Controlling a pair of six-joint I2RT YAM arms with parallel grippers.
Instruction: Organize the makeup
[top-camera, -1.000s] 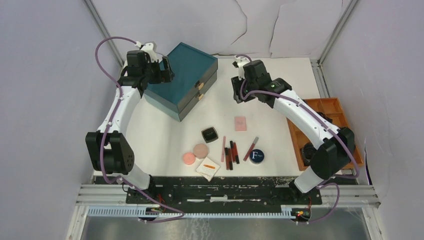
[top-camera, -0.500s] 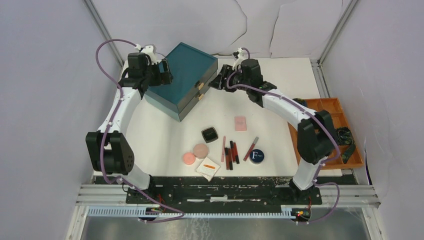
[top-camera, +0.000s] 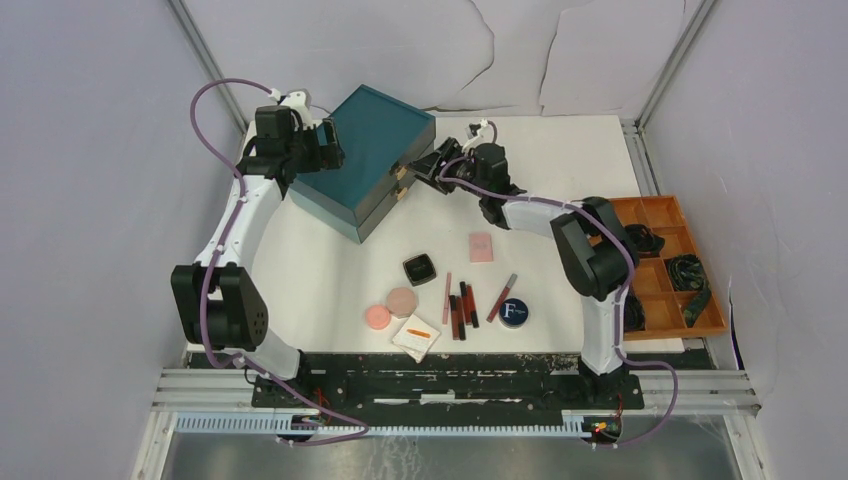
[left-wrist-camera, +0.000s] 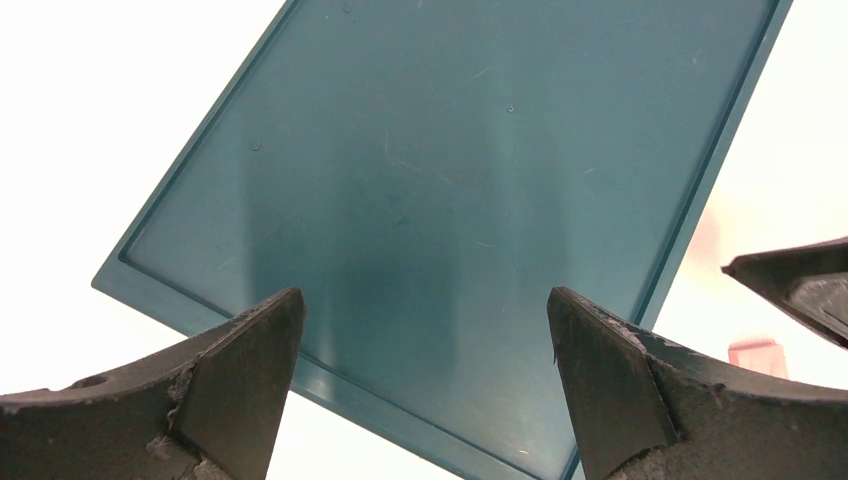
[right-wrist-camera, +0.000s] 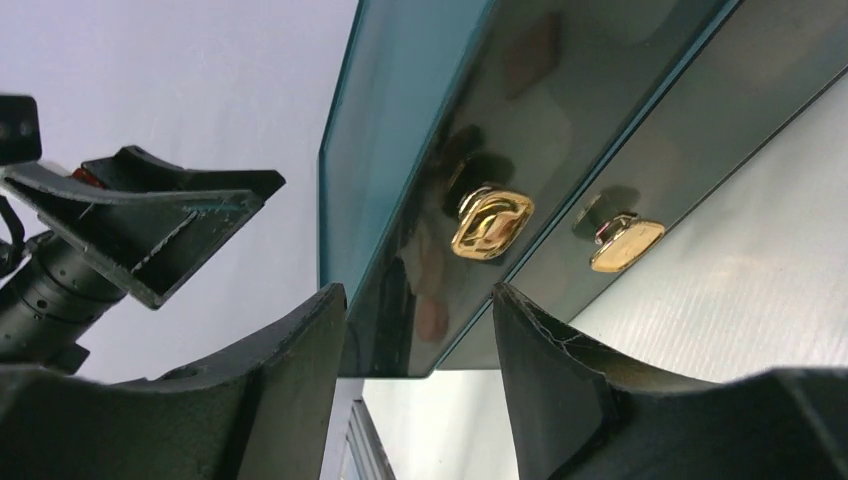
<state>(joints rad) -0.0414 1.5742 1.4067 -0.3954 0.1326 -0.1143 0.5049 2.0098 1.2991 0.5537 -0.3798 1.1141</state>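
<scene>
The makeup lies at the front middle of the table: a black square compact (top-camera: 419, 268), a pink square (top-camera: 481, 247), a pink disc (top-camera: 377, 317), a beige disc (top-camera: 401, 301), thin red-pink sticks (top-camera: 460, 305), a dark-blue "F" tin (top-camera: 513, 312) and a white pad (top-camera: 416, 336). My left gripper (top-camera: 325, 145) is open and empty over the teal drawer box (top-camera: 365, 160), whose lid (left-wrist-camera: 450, 180) fills the left wrist view between my jaws (left-wrist-camera: 425, 330). My right gripper (top-camera: 420, 170) is open and empty, close to the box front, facing the upper gold knob (right-wrist-camera: 492, 222) and the lower knob (right-wrist-camera: 625, 243).
An orange compartment tray (top-camera: 665, 215) with dark rolled bundles (top-camera: 690, 272) stands at the right table edge. Both drawers of the box are shut. White walls and metal frame rails enclose the table.
My right arm has swung left from the back middle of the table to the front of the teal box, its gripper now at the knobs. The left arm has hardly moved.
</scene>
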